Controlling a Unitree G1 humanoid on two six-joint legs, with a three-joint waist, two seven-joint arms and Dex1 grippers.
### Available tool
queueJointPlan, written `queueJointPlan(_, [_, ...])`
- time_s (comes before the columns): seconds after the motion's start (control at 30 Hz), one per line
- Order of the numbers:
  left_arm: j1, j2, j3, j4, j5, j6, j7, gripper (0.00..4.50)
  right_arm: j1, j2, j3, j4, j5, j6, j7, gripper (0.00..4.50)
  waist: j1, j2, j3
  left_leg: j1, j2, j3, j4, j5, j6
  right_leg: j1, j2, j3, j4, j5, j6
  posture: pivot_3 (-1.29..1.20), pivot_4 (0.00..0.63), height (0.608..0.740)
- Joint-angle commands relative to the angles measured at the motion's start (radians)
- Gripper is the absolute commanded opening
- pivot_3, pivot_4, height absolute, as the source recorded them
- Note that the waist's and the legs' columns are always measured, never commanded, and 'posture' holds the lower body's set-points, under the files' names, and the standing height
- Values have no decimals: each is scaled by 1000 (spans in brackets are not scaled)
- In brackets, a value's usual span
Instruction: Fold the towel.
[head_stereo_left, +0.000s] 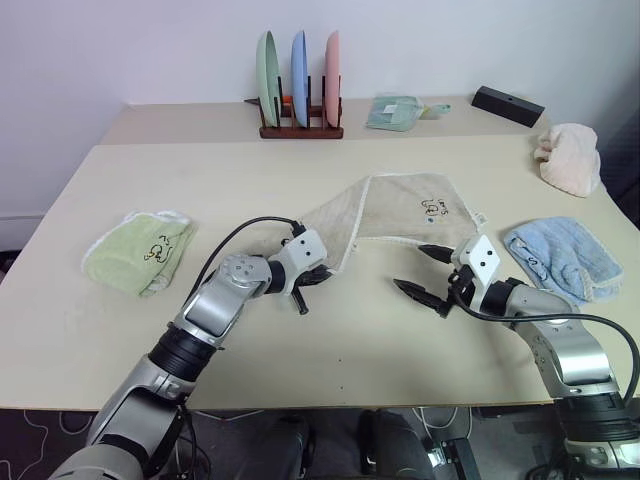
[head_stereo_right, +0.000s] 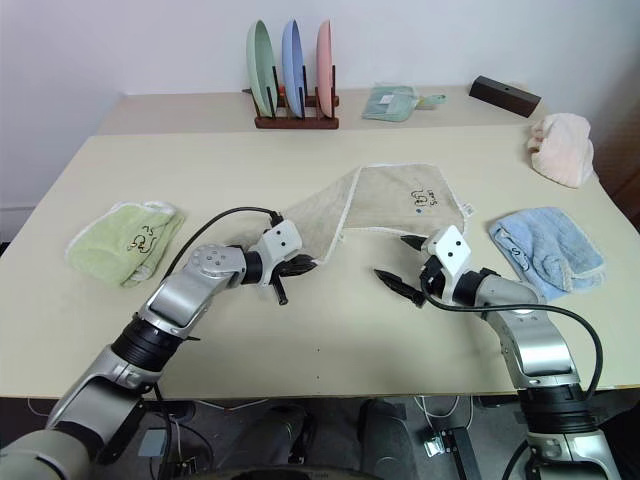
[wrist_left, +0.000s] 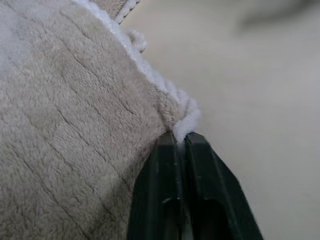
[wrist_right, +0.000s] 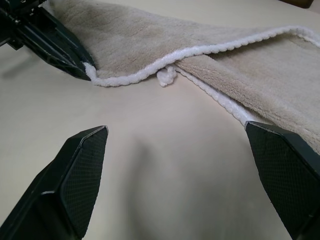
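Only the left pincer (wrist_left: 181, 142) pinches the towel (head_stereo_left: 400, 210) corner; the right pincer (wrist_right: 175, 165) gapes wide.

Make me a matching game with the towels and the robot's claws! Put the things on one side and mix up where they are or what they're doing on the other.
Things:
1. beige towel
2. green towel
3. blue towel
4. left claw
5. right claw

Places or states:
A. wide open, holding nothing
B. lying at the table's left side
C. shut on a white-edged corner
D. spread in the middle of the table
E. lying at the table's right side

Pairs: 1-D, 2-B, 3-E, 4-C, 5-A
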Motion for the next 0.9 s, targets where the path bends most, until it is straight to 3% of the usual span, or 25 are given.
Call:
queueJointPlan(0.03, [55, 72, 62, -87, -14, -65, -41, 103, -5, -8, -13, -62, 12, 4, -6, 4500, -2, 0, 0, 0, 0, 0, 0, 0, 0, -1, 0, 0, 0, 0, 0, 0, 150, 740])
queueJointPlan(0.23, [297, 291, 299, -347, -217, -33, -211, 103, -38, -12, -30, -39, -3, -12, -26, 4500, 0, 1, 1, -1, 1, 2, -1, 0, 0, -3, 1, 2, 1, 0, 0, 0, 150, 740])
queueJointPlan(0.37, [531, 440, 432, -431, -238, -97, -279, 103, -90, -13, -39, 19, -44, -56, -66, 4500, 2, 2, 2, 1, 1, 6, -4, 0, 0, -3, 2, 8, 0, 0, 0, 0, 150, 740])
queueJointPlan(0.53, [762, 440, 643, -428, -249, -77, -211, 103, -199, -73, 1, 207, -214, -195, -128, 4500, 4, 2, 2, 1, 1, 9, -3, -2, 2, -3, 2, 11, 0, 0, 0, 0, 150, 740])
queueJointPlan(0.9, [780, 362, 657, -396, -229, -112, -93, 103, -376, -163, 175, 532, -558, -609, -235, 4500, -3, 2, 2, 2, 4, 18, -5, -1, 2, -6, 6, 17, 1, 0, 0, 0, 150, 740])
